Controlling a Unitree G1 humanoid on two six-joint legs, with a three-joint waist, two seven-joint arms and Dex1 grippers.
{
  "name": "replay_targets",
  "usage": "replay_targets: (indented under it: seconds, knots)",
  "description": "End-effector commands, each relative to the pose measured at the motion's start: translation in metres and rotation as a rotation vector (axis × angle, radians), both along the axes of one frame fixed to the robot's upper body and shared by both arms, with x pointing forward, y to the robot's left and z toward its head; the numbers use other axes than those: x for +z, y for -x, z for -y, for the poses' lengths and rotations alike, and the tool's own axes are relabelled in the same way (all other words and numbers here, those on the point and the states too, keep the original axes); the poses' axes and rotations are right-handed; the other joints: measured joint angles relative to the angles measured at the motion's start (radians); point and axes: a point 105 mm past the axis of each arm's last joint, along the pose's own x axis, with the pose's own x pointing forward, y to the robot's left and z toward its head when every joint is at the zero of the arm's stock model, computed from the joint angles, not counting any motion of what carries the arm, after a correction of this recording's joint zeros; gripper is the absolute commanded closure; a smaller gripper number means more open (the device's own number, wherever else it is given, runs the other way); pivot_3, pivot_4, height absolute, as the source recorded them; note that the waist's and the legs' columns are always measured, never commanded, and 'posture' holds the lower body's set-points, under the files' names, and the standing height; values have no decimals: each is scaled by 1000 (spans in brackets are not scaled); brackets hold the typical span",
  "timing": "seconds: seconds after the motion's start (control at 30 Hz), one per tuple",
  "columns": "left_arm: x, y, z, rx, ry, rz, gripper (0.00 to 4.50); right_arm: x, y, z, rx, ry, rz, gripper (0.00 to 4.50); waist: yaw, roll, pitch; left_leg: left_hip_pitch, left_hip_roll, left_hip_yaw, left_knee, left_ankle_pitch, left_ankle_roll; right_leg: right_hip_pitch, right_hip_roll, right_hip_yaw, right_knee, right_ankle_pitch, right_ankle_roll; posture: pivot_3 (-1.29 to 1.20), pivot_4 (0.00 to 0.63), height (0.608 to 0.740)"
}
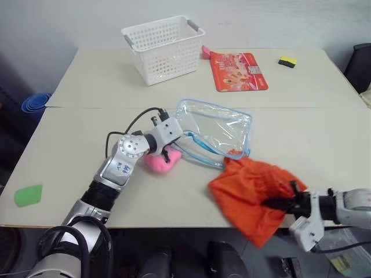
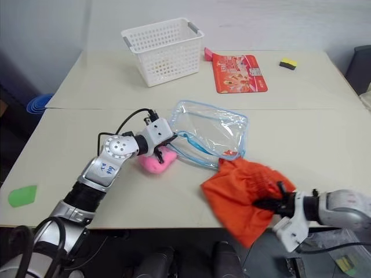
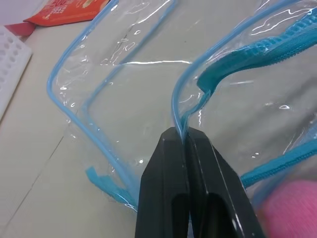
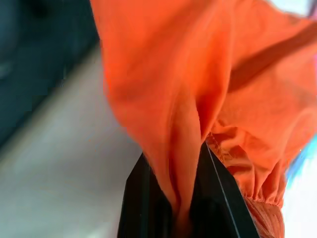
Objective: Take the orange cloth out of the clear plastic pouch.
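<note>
Partly off-table, orange cloth (image 1: pixel 252 194) has right pincer (image 1: pixel 277 202) clamping it; left pincer (image 3: pixel 184 144) pinches clear plastic pouch (image 1: pixel 217 130)

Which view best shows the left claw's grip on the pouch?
The left wrist view: the left claw is shut on the clear plastic pouch at its blue edging. Both eye views show the pouch whole, but the pinch itself is too small to make out there.
</note>
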Motion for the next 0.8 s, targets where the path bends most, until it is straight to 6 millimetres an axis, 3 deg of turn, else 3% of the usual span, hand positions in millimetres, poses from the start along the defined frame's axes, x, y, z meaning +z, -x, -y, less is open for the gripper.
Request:
replay_targets:
  seconds: [0.03, 0.17, 0.37, 0.43, 0.53, 0.6, 0.77, 0.8]
  knots:
    - [4, 14, -3, -71, -51, 7, 4500, 26, -35, 61, -270, 64, 153, 4459, -4, 0, 0, 0, 0, 1, 0, 0, 0, 0, 0, 1, 0, 0, 0, 0, 150, 740]
    - [-2, 30, 0, -140, -106, 1, 4500, 43, -59, 106, -487, 93, 265, 4459, -9, 0, 0, 1, 0, 1, -2, 0, 0, 0, -1, 4, 0, 0, -1, 0, 150, 740]
    - [-3, 35, 5, -145, -103, -4, 4500, 47, -73, 133, -629, 148, 359, 4459, -10, 1, 0, 1, 1, 2, -4, 0, 0, -1, -1, 10, -1, -1, -1, 0, 150, 740]
    - [-3, 38, 10, -165, -82, -21, 4500, 45, -76, 130, -659, 89, 360, 4459, -10, 0, 0, 1, 0, 2, -4, 0, 0, -1, -1, 11, -1, -1, -1, 0, 150, 740]
    - [7, 60, 32, -303, 64, -92, 4500, 37, -85, 81, -755, -414, 185, 4459, -10, -2, 1, 2, 2, 1, -4, 0, 0, 1, 0, 10, -3, 0, -1, 0, 150, 740]
    - [12, 67, 37, -349, 106, -113, 4500, 40, -87, 65, -819, -638, 70, 4459, -12, -2, 2, 1, 5, 1, -4, 0, -1, 2, 1, 10, -5, 0, -1, 0, 150, 740]
    - [11, 73, 29, -369, 96, -166, 4500, 55, -88, 76, -983, -878, -14, 2872, -7, 4, 2, 1, 4, 2, -1, 0, -1, 0, -1, 10, 0, 0, 0, 0, 150, 740]
    - [12, 74, 27, -366, 104, -175, 4278, 59, -86, 78, -992, -907, -37, 2528, -5, 4, 2, 1, 4, 1, -1, -1, -1, 0, -1, 10, 0, 0, -1, 0, 150, 740]
